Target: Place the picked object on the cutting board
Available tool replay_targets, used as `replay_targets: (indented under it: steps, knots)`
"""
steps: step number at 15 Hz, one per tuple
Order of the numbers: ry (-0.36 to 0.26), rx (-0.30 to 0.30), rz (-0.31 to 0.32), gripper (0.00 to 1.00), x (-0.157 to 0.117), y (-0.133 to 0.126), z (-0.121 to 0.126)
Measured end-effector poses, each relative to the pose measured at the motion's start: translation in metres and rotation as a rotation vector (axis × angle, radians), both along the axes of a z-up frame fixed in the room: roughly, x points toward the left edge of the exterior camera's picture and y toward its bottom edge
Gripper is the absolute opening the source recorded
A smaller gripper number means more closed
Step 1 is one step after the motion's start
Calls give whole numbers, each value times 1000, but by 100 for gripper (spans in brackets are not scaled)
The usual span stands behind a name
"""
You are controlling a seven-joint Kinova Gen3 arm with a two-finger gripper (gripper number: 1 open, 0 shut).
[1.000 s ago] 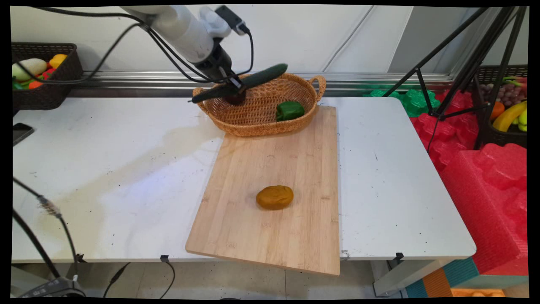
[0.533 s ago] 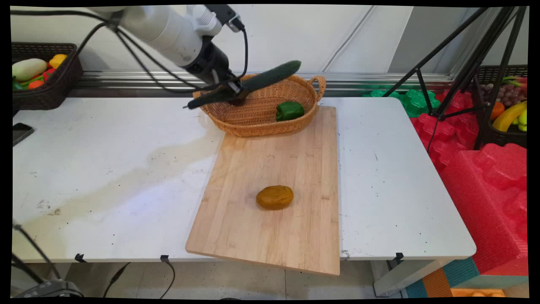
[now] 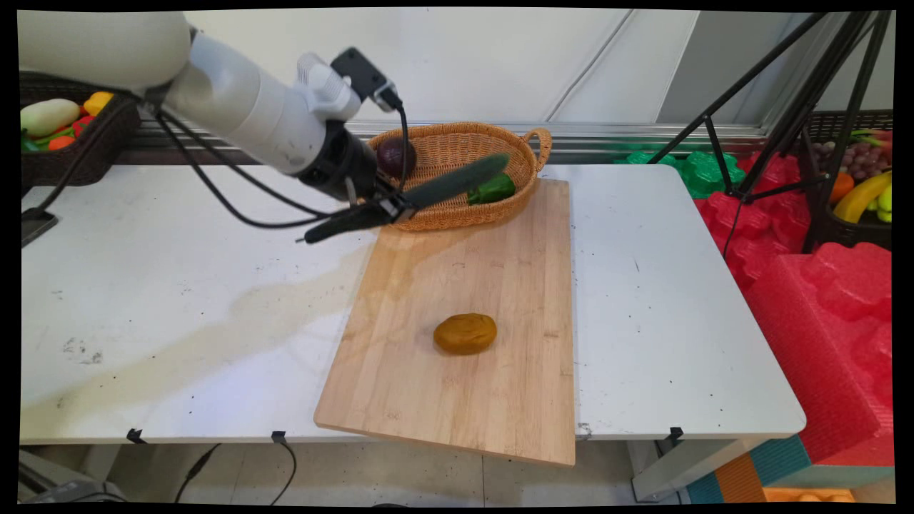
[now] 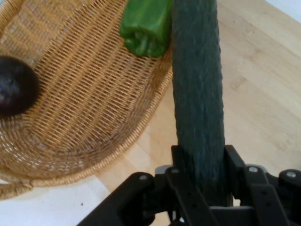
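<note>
My gripper (image 3: 391, 208) (image 4: 200, 165) is shut on a long dark green cucumber (image 3: 457, 180) (image 4: 197, 89), held in the air at a slant over the near rim of the wicker basket (image 3: 443, 214) (image 4: 84, 113) and the far end of the wooden cutting board (image 3: 471, 285) (image 4: 254, 94). A green bell pepper (image 3: 493, 190) (image 4: 146, 26) and a dark purple round fruit (image 3: 395, 155) (image 4: 16, 92) lie in the basket. A brown potato-like lump (image 3: 465, 333) rests on the board nearer the front.
A dark basket of mixed produce (image 3: 68, 118) stands at the back left. A black phone (image 3: 28, 225) lies at the table's left edge. Tripod legs (image 3: 771, 121), red foam (image 3: 821, 300) and another fruit basket (image 3: 857, 185) are off the table's right side.
The gripper has carried the cucumber toward the near side, from above the basket's back left to its front rim. The purple fruit in the basket is now uncovered.
</note>
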State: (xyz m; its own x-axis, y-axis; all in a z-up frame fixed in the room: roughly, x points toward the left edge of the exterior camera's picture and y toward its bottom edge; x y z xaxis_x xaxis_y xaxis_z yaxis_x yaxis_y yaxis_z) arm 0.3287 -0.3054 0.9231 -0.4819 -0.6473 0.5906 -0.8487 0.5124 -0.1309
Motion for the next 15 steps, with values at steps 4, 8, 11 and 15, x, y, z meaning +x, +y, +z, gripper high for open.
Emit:
replay_targets:
  steps: [4,8,11,15]
  knots:
    - [4,15,-7,0,-11,6,-22]
    - [0,32,-33,0,-23,0,-48]
    - [1,47,-45,0,-29,-5,-66]
    - [3,66,-56,0,-35,-11,-86]
